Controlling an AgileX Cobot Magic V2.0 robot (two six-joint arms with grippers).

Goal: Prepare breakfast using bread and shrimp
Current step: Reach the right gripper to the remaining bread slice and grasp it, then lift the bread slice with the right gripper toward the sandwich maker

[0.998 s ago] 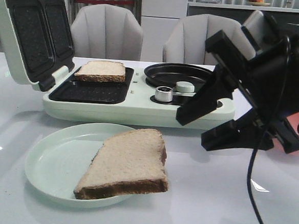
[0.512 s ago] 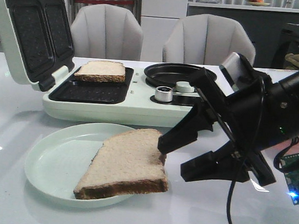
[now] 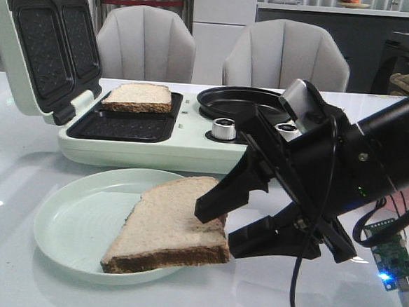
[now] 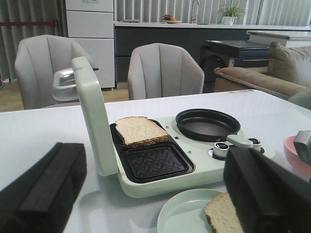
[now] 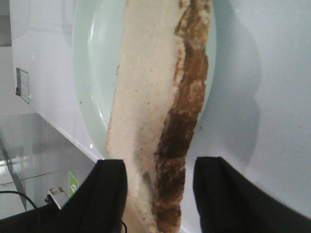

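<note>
The right gripper (image 3: 220, 225), jaws open around the right edge of the bread slice (image 3: 175, 225) on the near plate (image 3: 73, 218), should pinch that light, soft, easily crushed crust gently.

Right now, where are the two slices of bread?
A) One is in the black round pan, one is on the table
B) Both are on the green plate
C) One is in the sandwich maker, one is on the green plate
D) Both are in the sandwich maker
C: one bread slice lies in the open sandwich maker, and the other slice rests on the green plate, overhanging its rim beside the right gripper.
</note>
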